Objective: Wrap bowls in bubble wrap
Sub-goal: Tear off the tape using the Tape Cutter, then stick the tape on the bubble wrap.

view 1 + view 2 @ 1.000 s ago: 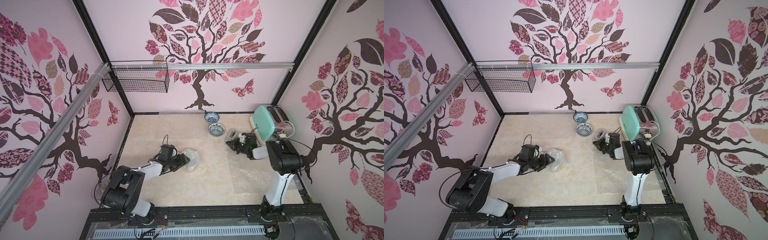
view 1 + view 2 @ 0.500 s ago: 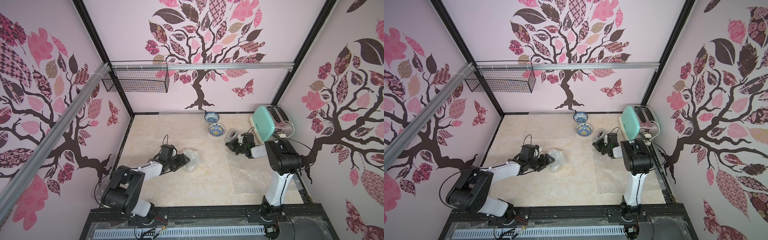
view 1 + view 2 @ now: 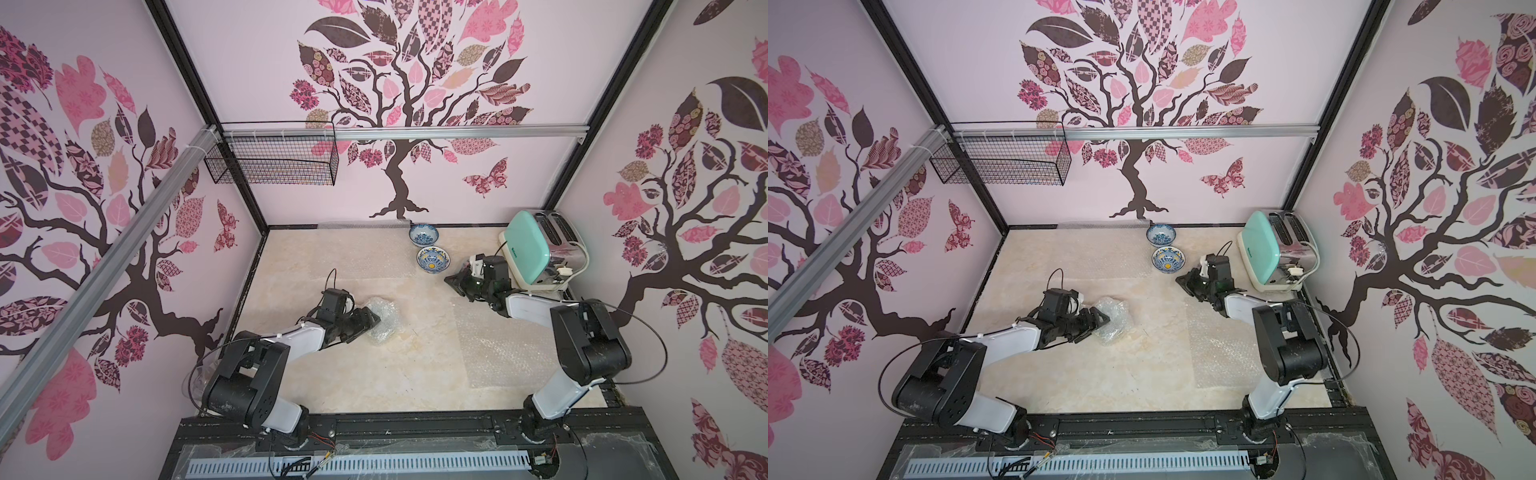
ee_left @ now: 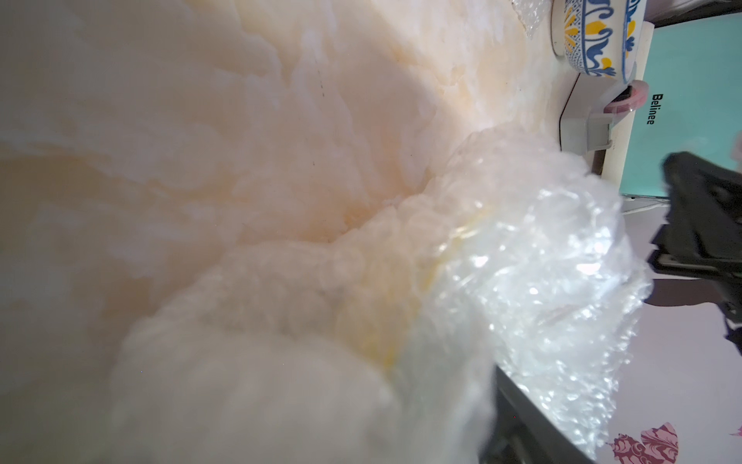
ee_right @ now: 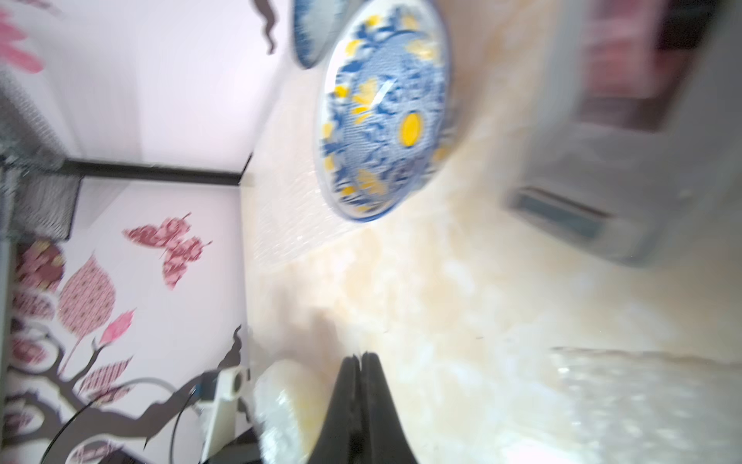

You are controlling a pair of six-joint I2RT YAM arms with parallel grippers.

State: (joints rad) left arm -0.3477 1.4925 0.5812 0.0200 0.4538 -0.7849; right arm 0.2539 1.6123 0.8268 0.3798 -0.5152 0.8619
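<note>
Straddling the wrapped bowl [image 3: 385, 316], a crumpled bubble-wrap bundle with yellow showing through, the left gripper [image 3: 371, 323] is seen left of centre on the marble tabletop [image 3: 353, 382]. Its jaws are spread wide about the bundle; whether they press it cannot be told. The right gripper [image 3: 451, 282] is closed on nothing, just right of the blue-and-yellow bowl [image 3: 433, 259]. A blue-and-white bowl [image 3: 423, 236] stands just beyond. A flat bubble wrap sheet [image 3: 503, 345] lies near right, a mint toaster [image 3: 530, 249] far right.
</note>
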